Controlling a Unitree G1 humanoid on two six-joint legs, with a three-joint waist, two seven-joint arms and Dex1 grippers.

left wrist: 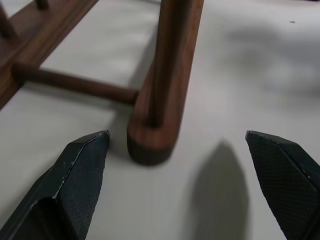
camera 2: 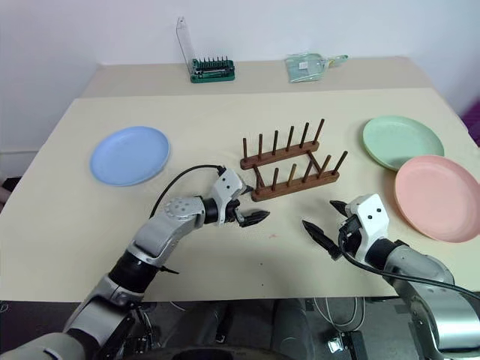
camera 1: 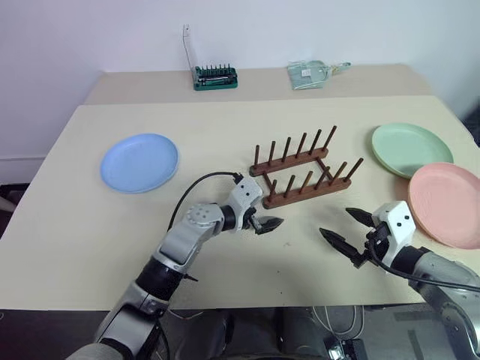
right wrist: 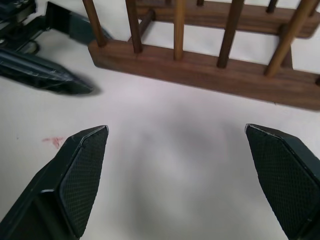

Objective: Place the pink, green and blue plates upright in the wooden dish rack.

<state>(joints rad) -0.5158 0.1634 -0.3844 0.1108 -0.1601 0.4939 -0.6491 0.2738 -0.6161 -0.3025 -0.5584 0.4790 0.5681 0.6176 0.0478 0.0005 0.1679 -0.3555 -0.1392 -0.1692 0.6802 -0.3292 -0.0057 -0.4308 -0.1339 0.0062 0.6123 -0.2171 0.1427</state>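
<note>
On matte beige table [camera 1: 90, 225], dark wood pegged rack [camera 1: 300, 169]; L [camera 1: 267, 223] & R jaws [camera 1: 346, 230] released, empty.

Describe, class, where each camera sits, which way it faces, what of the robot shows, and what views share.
Head views: look down over the table, both arms, three plates.
Left wrist view: along the open left gripper at the wooden dish rack end.
Right wrist view: along the open right gripper at the rack's side, left gripper beside it.
Shared: the rack.
</note>
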